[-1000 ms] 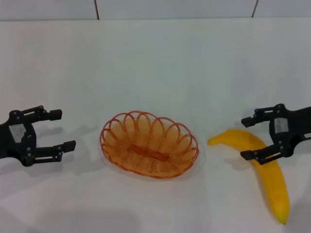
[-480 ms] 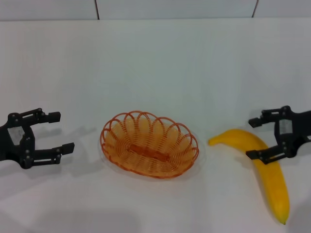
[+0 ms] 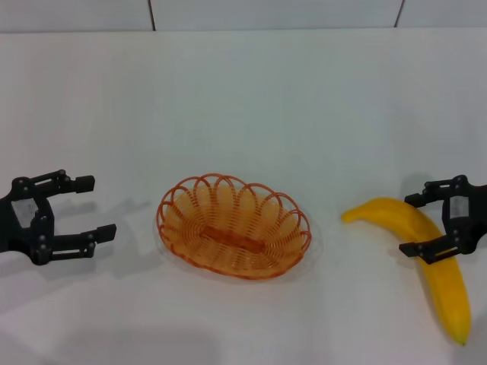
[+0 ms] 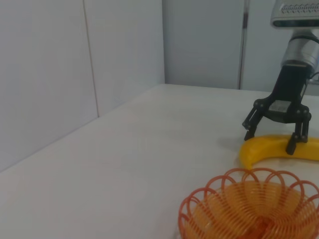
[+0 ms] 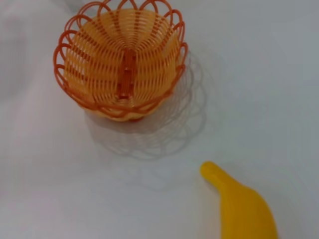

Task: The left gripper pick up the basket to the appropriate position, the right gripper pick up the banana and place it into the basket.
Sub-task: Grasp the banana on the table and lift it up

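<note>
The orange wire basket [image 3: 228, 236] stands empty at the middle of the white table; it also shows in the left wrist view [image 4: 254, 209] and the right wrist view [image 5: 119, 64]. The yellow banana [image 3: 440, 277] lies to its right. My right gripper [image 3: 411, 224] comes down over the banana's upper half, one finger against each side, but is still open. Only the banana's pointed end shows in the right wrist view [image 5: 244, 209]. My left gripper [image 3: 101, 205] is open and empty, a short way left of the basket, fingers pointing at it.
The white table [image 3: 251, 99] stretches back to a tiled wall. A grey wall stands beyond the table's edge in the left wrist view [image 4: 75, 74].
My right gripper has moved right and the banana has shifted right with it, away from the basket. The left gripper and basket have barely moved.
</note>
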`<state>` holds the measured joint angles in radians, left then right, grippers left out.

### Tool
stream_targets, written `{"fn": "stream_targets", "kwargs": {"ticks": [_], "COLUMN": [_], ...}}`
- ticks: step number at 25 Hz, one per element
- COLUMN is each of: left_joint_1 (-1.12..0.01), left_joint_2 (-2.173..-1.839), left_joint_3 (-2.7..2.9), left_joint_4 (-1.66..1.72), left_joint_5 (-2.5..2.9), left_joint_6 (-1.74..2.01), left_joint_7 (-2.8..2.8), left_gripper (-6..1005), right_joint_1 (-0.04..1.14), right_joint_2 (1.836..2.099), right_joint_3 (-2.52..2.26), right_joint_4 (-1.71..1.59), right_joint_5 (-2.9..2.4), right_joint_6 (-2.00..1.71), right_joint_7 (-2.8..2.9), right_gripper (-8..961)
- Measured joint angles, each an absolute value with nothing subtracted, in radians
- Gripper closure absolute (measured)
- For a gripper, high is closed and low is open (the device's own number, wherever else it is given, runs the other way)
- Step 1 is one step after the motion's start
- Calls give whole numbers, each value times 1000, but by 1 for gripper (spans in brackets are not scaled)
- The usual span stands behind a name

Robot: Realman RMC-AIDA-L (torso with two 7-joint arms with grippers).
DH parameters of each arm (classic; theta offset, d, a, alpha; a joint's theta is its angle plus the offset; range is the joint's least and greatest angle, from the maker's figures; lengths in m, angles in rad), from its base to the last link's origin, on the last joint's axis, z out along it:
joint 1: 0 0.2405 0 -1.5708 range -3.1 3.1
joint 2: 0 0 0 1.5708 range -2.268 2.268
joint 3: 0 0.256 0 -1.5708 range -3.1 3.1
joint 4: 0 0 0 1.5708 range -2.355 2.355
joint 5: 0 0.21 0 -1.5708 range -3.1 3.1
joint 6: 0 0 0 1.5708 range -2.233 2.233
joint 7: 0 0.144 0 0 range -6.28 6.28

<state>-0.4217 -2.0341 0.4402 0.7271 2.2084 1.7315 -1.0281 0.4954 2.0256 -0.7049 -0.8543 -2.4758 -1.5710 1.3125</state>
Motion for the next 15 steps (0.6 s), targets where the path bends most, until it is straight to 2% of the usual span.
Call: {"fn": "stream_targets", "kwargs": {"ticks": [15], "left_joint_1": [-422], "left_joint_2": [-2034], "left_joint_3": [440], "left_joint_4": [727], "left_joint_5": [2213], "left_joint_6": [1737], "left_joint_7": [-1032], "left_gripper": [139], "right_joint_1": [501], "right_joint_2": [2023], "right_joint_3": [-697], "right_joint_4": [-887], "right_joint_5": [-2503], "right_joint_6": [-1485], "right_joint_7": [1366], "right_gripper": [111]}}
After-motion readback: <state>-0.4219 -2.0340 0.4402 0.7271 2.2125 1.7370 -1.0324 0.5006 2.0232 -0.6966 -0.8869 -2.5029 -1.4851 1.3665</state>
